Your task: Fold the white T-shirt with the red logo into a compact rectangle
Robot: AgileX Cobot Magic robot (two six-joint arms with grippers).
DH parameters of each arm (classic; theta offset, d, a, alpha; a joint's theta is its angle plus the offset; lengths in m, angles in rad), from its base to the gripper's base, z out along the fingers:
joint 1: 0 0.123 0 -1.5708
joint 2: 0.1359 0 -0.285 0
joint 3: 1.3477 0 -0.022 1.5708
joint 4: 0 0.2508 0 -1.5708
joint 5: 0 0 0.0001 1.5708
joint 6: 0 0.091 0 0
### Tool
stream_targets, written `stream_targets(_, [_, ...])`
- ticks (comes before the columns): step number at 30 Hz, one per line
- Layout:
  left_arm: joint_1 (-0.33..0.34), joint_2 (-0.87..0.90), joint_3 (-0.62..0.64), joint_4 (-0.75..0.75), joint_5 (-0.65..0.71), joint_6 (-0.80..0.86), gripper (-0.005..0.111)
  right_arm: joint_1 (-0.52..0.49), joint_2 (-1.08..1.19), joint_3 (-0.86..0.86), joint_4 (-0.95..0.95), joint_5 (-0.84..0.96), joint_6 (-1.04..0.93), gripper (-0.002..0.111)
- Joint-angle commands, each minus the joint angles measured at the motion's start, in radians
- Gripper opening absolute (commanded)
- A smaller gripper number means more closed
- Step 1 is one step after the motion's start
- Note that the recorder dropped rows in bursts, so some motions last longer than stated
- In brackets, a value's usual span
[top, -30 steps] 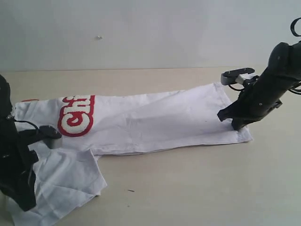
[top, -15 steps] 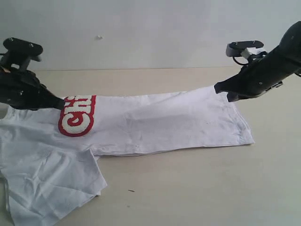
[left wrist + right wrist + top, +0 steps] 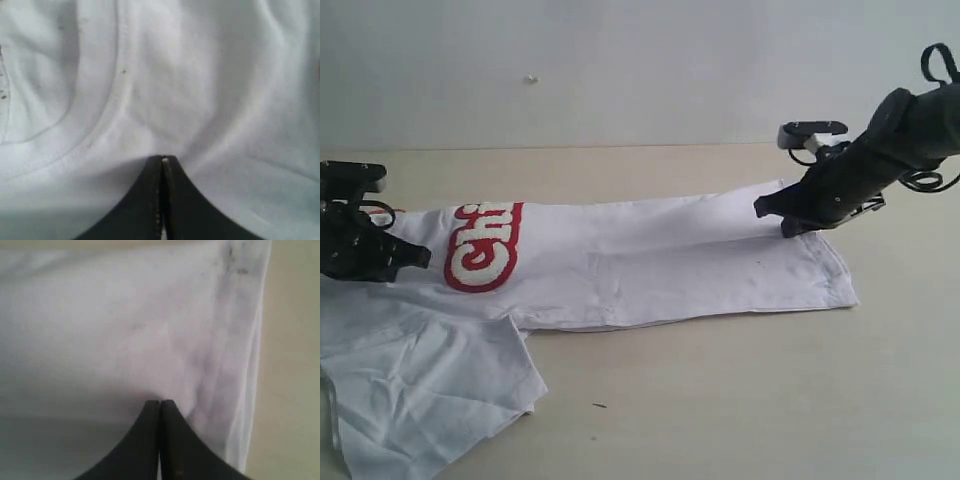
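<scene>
The white T-shirt (image 3: 650, 260) lies across the table as a long band, with one sleeve (image 3: 430, 390) spread toward the front left. Only part of the red logo (image 3: 480, 250) shows; the rest is folded under. My left gripper (image 3: 423, 256) is low beside the logo. Its jaws (image 3: 162, 159) are shut, with fabric puckered at the tips just below the ribbed collar (image 3: 120, 100). My right gripper (image 3: 762, 210) is at the far right corner. Its jaws (image 3: 160, 402) are shut and resting on fabric close to the hem (image 3: 250, 365). The neck tag is not visible.
The beige table (image 3: 770, 380) shows bare in front of and to the right of the shirt. A pale wall (image 3: 640, 70) runs along the back edge. A small dark speck (image 3: 598, 405) lies on the table near the front.
Both arms have come down from their raised position of half a second ago. The left gripper moved left and lower; the right gripper dropped onto the shirt's far right corner.
</scene>
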Motion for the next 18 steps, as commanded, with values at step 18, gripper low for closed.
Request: stream_targets(18, [-0.093, -0.042, -0.063, -0.055, -0.196, 0.054, 0.0, 0.049, -0.079, -0.017, -0.206, -0.096, 0.18, 0.0])
